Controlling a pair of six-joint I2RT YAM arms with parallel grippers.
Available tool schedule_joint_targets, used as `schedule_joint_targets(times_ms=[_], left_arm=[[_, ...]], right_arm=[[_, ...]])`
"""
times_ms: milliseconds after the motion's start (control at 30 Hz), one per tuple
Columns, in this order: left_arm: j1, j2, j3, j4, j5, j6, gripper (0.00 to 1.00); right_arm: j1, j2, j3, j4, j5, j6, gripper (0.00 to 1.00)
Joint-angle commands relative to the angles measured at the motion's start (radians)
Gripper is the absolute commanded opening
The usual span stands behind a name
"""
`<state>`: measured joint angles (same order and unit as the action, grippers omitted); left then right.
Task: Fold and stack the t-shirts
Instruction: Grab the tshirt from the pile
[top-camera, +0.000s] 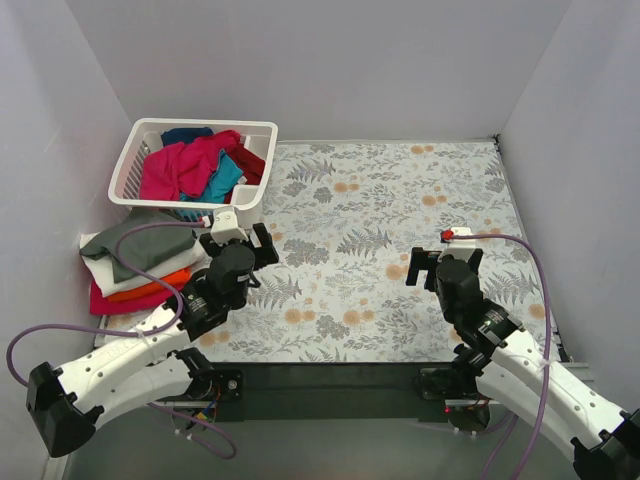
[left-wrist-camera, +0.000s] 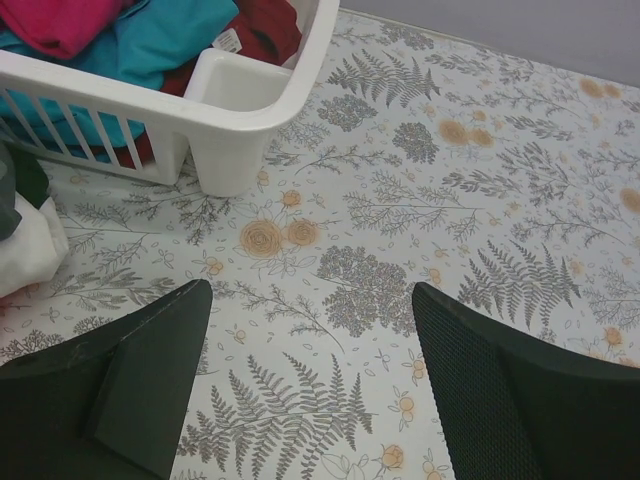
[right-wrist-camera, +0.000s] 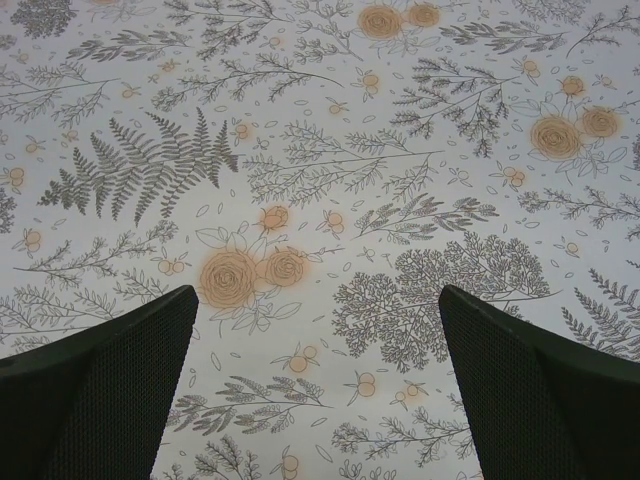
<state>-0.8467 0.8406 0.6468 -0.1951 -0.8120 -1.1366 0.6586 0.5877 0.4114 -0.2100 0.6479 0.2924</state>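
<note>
Both claws spread wide, nothing between the fingers. The left gripper (top-camera: 238, 242) hangs over the floral table cover (top-camera: 380, 220) just below the basket's near corner. The right gripper (top-camera: 443, 260) hangs over bare cover at right of centre, well apart from any cloth. The white lattice basket (top-camera: 128, 170) sits upper left of the top view and holds crumpled shirts: a magenta shirt (top-camera: 185, 165) on top, a teal shirt (top-camera: 225, 180) under it towards the right, a dark red shirt (top-camera: 252, 165) against the right wall and a navy shirt (top-camera: 185, 133) at the back. A folded stack (top-camera: 135, 250) lies at the left edge below the basket, grey over white over orange over a pinkish-red layer. The work area in the middle has no shirt on it, so I judge the next step is pulling one from the basket. The cloth looks light, limp and wrinkled, so it will drape and may drag its neighbours along. Best hold is probably a raised fold of the magenta shirt, pinched from above clear of the lattice wall. Collar and hem can't be made out in the heap.
</note>
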Motion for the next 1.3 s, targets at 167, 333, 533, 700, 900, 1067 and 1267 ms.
schedule_joint_targets(times_ms=[167, 333, 533, 700, 900, 1067, 1267], left_arm=[[-0.002, 0.037, 0.086, -0.067, -0.067, -0.032, 0.77], [-0.003, 0.063, 0.109, -0.078, -0.056, -0.038, 0.77], [0.001, 0.106, 0.200, -0.046, -0.029, -0.010, 0.89], [0.105, 0.195, 0.313, 0.087, 0.024, 0.136, 0.93], [0.510, 0.455, 0.459, 0.134, 0.398, 0.132, 0.92], [0.592, 0.702, 0.629, 0.166, 0.458, 0.205, 0.89], [0.623, 0.942, 0.738, 0.169, 0.453, 0.255, 0.87]], right_arm=[[0.004, -0.014, 0.030, 0.040, -0.005, 0.008, 0.98], [0.003, -0.003, 0.027, 0.040, -0.014, 0.010, 0.98], [0.004, 0.001, 0.029, 0.040, -0.025, 0.011, 0.98], [0.004, -0.002, 0.024, 0.040, -0.045, 0.011, 0.98], [0.004, -0.017, 0.014, 0.040, -0.068, 0.014, 0.98], [0.004, -0.028, 0.009, 0.043, -0.064, 0.014, 0.98], [0.004, -0.009, 0.015, 0.046, -0.056, 0.010, 0.98]])
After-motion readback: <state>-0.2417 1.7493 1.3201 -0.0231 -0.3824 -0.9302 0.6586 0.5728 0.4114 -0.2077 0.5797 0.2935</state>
